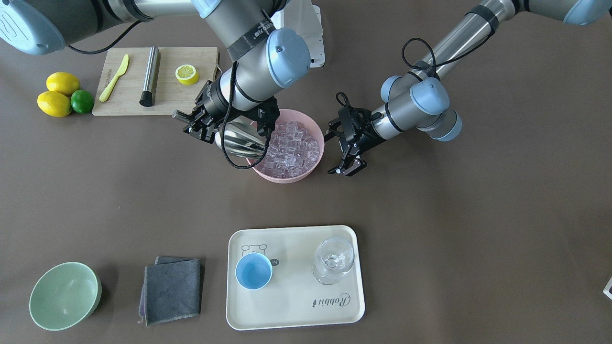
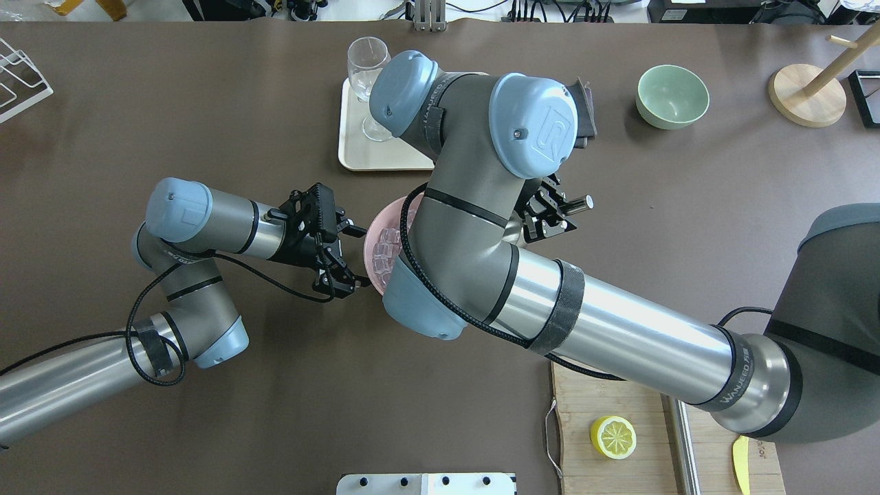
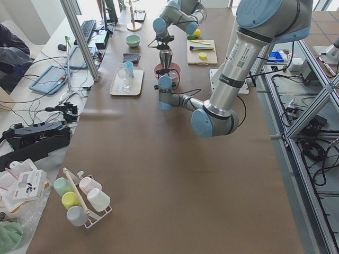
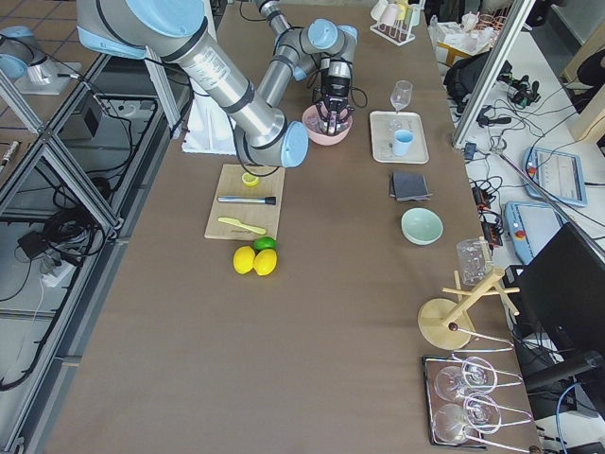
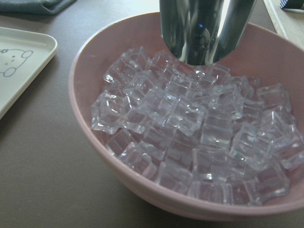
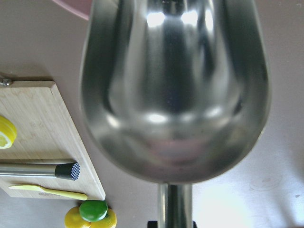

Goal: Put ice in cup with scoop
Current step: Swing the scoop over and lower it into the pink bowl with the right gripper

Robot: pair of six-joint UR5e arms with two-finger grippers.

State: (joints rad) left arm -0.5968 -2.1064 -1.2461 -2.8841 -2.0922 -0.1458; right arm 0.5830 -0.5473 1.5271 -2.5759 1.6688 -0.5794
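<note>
The ice (image 1: 291,148) fills a pink bowl (image 1: 313,125) at the table's middle; it also shows in the left wrist view (image 5: 190,128). My right gripper (image 1: 201,122) is shut on the handle of the steel scoop (image 1: 239,141). The scoop's trough (image 6: 175,90) is empty and tilts down over the bowl's edge, its tip (image 5: 204,28) at the ice. My left gripper (image 1: 334,153) is open and empty, beside the bowl's other side. The light-blue cup (image 1: 254,271) stands empty on a cream tray (image 1: 296,306). In the overhead view the cup is hidden behind my right arm.
A clear stemmed glass (image 1: 333,260) stands on the tray beside the cup. A grey cloth (image 1: 172,289) and a pale green bowl (image 1: 64,296) lie past the tray. A cutting board (image 1: 167,95) bears a steel cylinder (image 1: 149,75), a yellow knife and a half lemon; lemons and a lime lie beside it.
</note>
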